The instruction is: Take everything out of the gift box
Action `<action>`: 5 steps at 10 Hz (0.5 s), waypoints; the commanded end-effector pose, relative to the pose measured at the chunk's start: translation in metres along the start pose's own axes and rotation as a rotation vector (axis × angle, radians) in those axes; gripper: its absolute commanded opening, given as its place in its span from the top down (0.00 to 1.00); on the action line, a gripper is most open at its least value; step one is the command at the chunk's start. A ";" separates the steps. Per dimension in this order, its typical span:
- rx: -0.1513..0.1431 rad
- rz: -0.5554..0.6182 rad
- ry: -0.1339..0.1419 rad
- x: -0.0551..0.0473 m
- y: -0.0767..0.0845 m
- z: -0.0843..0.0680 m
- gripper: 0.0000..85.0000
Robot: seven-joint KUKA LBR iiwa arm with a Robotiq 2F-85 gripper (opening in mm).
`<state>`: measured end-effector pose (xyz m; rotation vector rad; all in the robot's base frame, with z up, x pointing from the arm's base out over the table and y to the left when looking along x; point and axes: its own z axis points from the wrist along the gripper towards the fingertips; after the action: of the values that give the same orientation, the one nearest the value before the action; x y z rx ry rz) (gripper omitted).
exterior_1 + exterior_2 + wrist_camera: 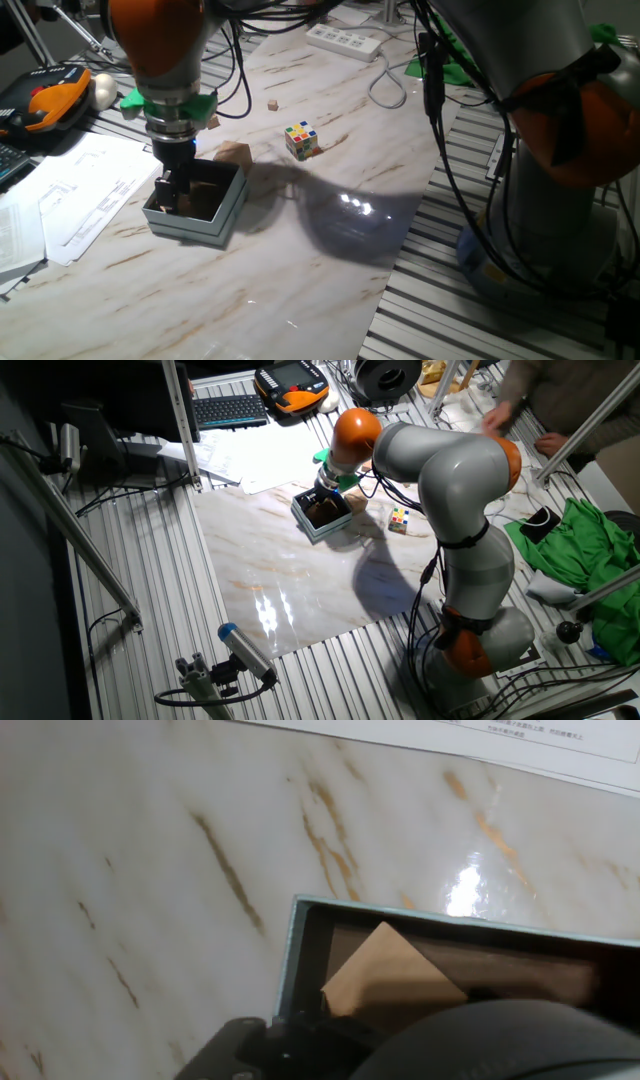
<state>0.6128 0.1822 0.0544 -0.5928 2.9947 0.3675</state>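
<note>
Wood block (385,970) left in the gift box (222,220) looks light, stiff, grippy, so pinch its flat sides; hand (172,192) is down inside, can't tell if it's closed.

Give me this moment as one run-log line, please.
gripper: inside gift box, state unclear | wooden block: in box | second wooden block: on table behind box | puzzle cube: on table
</note>
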 end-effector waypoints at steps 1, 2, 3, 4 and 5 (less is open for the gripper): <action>-0.003 -0.004 0.006 -0.002 0.000 -0.003 1.00; -0.004 -0.005 0.008 -0.002 -0.001 -0.004 1.00; -0.005 -0.008 0.007 -0.002 -0.001 -0.005 1.00; -0.009 -0.010 0.009 -0.002 -0.001 -0.006 1.00; -0.012 -0.011 0.012 -0.002 -0.001 -0.008 1.00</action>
<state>0.6150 0.1801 0.0625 -0.6150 3.0026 0.3840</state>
